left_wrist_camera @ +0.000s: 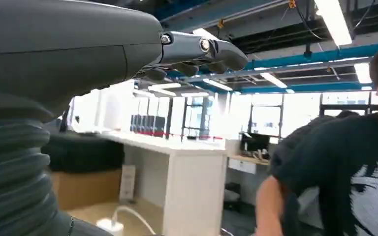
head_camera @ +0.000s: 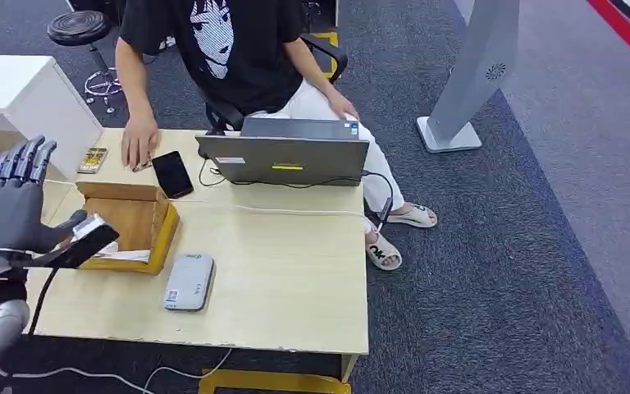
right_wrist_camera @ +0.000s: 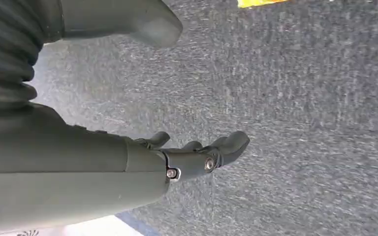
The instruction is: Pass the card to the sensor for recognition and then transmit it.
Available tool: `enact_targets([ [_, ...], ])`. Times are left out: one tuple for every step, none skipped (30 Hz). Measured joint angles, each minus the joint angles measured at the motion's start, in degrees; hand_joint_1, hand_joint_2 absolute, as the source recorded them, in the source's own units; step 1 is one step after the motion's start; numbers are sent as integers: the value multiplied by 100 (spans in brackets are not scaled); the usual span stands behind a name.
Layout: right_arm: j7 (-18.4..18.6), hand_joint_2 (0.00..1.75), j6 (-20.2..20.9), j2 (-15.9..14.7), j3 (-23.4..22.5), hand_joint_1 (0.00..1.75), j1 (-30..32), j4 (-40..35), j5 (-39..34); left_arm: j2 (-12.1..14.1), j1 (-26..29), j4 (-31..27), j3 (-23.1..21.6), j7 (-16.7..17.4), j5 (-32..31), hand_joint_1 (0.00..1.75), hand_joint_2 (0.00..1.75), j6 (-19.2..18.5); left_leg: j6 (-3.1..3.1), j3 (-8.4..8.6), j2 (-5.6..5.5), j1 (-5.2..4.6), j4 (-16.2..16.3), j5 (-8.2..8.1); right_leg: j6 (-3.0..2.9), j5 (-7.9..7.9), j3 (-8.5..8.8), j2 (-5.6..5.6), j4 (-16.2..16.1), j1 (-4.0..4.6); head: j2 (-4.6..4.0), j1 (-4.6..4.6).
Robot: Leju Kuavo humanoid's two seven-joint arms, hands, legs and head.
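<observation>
Two hands: one raised at the bench [head_camera: 295, 287], one hanging above carpet.
Left hand [head_camera: 16, 201]: fingers spread upward, thumb held open, holding nothing.
Right hand [right_wrist_camera: 197, 155]: fingers loosely apart, holding nothing.
Sensor [head_camera: 189, 281]: one grey reader, flat near the bench's front edge, well apart from the card.
Other items: one laptop [head_camera: 291, 158], one phone [head_camera: 172, 174].
Person: one seated, hand on bench.
</observation>
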Motion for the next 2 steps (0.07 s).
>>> enact_targets([
  [2, 175, 39, 2, 0, 0, 27, -37, -43, -109, 260, -206, 136, -91, 162, 0, 175, 48, 0, 0, 0, -1, 0, -1, -1, -1, 0, 0, 0, -1, 0, -4],
  [7, 175, 63, 4, 0, 0, 54, -68, -52, -229, 460, -358, 240, -135, 244, 0, 175, 68, 0, -2, -1, -1, 0, -1, -1, -1, 0, -1, -1, 0, 0, -2],
])
